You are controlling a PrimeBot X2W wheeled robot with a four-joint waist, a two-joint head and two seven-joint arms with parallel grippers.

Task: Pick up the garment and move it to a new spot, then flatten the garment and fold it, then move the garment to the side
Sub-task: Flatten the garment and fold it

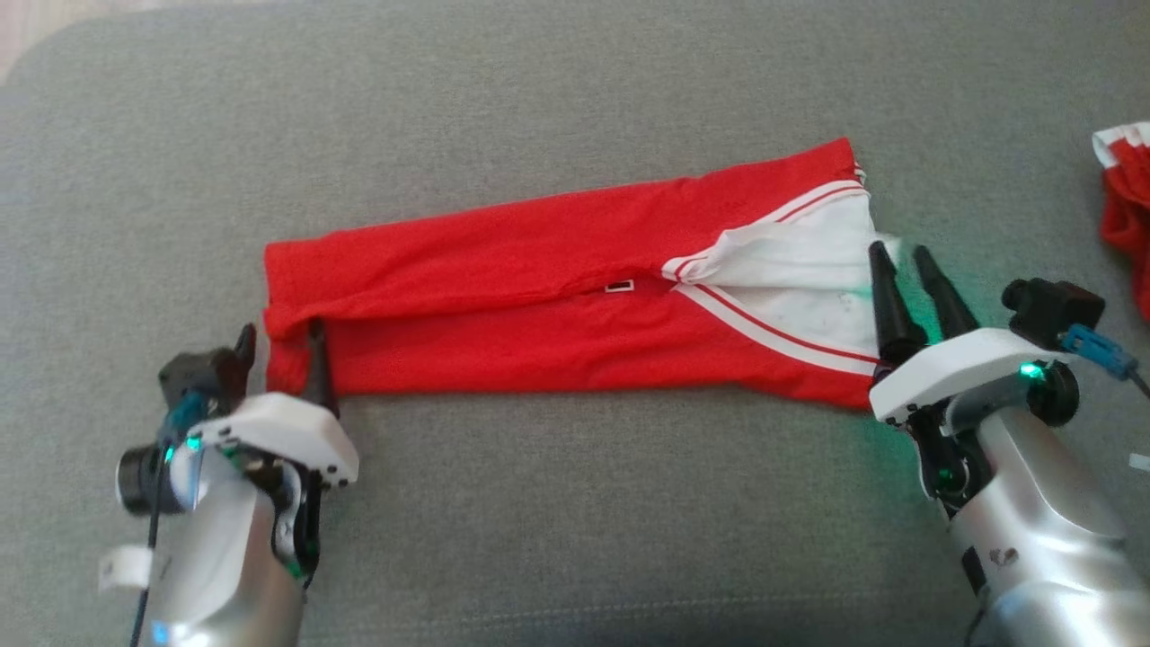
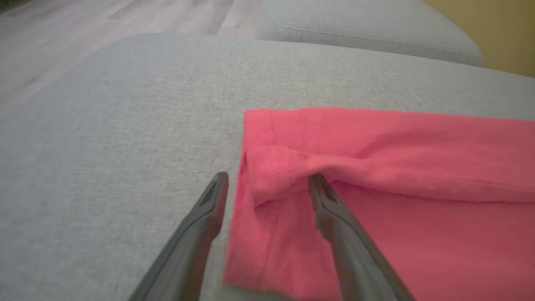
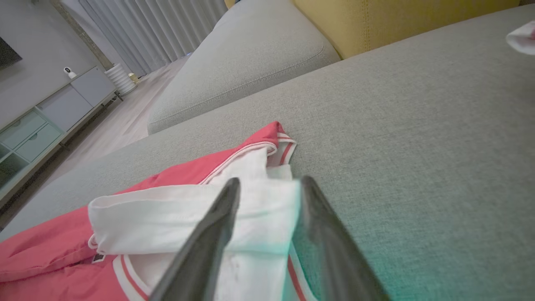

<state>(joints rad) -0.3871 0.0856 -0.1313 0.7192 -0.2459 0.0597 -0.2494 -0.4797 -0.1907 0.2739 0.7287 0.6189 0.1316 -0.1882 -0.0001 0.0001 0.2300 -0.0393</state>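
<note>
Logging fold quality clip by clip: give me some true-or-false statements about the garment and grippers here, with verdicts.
1. The garment lies as a long strip on the grey cushion. True.
2. The left gripper is clamped shut on it. False: its jaws stand apart at the strip's left end.
3. The right gripper is at the end showing white fabric. True.
4. The garment hangs in the air between the grippers. False: it lies flat on the cushion.

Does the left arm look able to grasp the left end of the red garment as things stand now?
Probably yes. The left end effector is open and straddles the left edge of the red garment, one finger over the cloth, one over the grey cushion. Nothing stands between.
</note>
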